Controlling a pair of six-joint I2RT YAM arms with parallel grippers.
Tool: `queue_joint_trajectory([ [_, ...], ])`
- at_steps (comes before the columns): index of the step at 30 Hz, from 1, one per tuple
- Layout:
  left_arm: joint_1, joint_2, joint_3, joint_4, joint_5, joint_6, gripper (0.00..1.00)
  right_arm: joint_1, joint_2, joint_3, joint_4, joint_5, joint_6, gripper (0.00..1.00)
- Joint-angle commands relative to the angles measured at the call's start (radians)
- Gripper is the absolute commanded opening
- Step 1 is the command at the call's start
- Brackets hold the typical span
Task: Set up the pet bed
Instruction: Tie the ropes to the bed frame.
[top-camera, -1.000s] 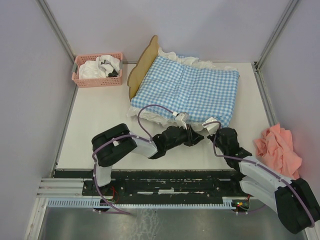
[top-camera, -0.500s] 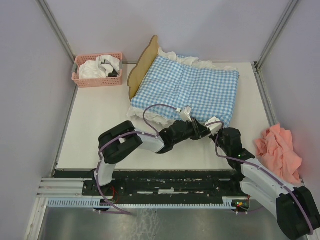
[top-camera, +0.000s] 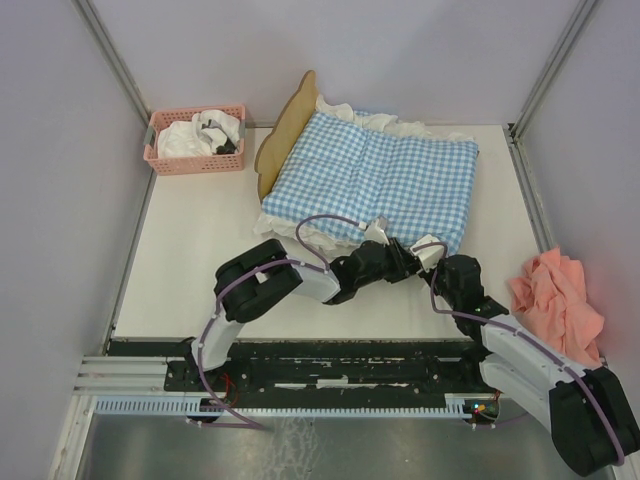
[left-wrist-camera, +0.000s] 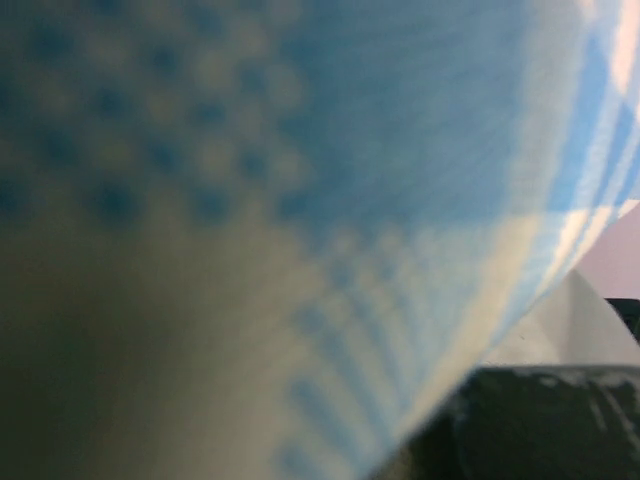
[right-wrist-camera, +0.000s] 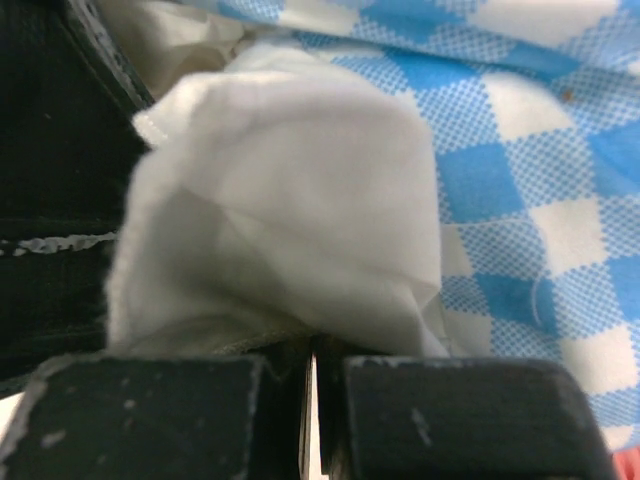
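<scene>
**Two arms, one hem to settle**

Both arms reach in from the near edge of the table (top-camera: 190, 265) and meet at the near side of the gingham bedding (top-camera: 385, 170). The bedding covers nearly all of the pet bed (top-camera: 284, 125). Only the wavy wooden headboard shows, at the end facing the left edge. The bed sits in the far half of the table, about midway across. A pink basket (top-camera: 160, 158) with white cloth in it stands in the far-left corner, and a salmon cloth (top-camera: 555, 298) lies bunched at the right edge.

The right gripper (right-wrist-camera: 312, 365) has its jaws pressed together, with a wad of white ruffle (right-wrist-camera: 285, 220) pinched between them. The left gripper (top-camera: 392, 246) sits just beside it, up against the same hem. Its camera is smothered in blurred check fabric, so I cannot tell how its jaws stand or whether it holds anything.

I would say the step is drawing the near hem down so the cover sits square on the frame. To do it well, the right arm should keep its bite on the ruffle alone and pull low, towards the near edge. Pulling upward could lift the light frame or skid it. The left gripper needs a clean pinch on the hem a little further along towards the headboard, not a shove with cloth draped over it. After that the two should move together, evenly. They are very close, so spreading apart along the hem would stop them knocking and would also flatten the bunched ruffle.
</scene>
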Motion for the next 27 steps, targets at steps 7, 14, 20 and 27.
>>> queue_joint_trajectory([
  [7, 0.007, -0.112, -0.149, 0.025, -0.046, 0.103, 0.25, -0.007, -0.035, 0.03, 0.012, -0.033, -0.007, 0.02],
  [14, 0.007, -0.433, -0.285, -0.229, -0.177, 0.382, 0.31, -0.008, -0.032, 0.038, -0.001, 0.03, 0.037, 0.02],
  [20, 0.012, -0.664, -0.186, -0.59, -0.39, 0.656, 0.48, -0.007, 0.005, 0.052, 0.009, 0.022, 0.039, 0.02],
  [27, 0.25, -0.763, 0.033, -0.879, -0.384, 0.847, 0.55, -0.008, 0.039, 0.071, 0.017, 0.0, 0.055, 0.02],
])
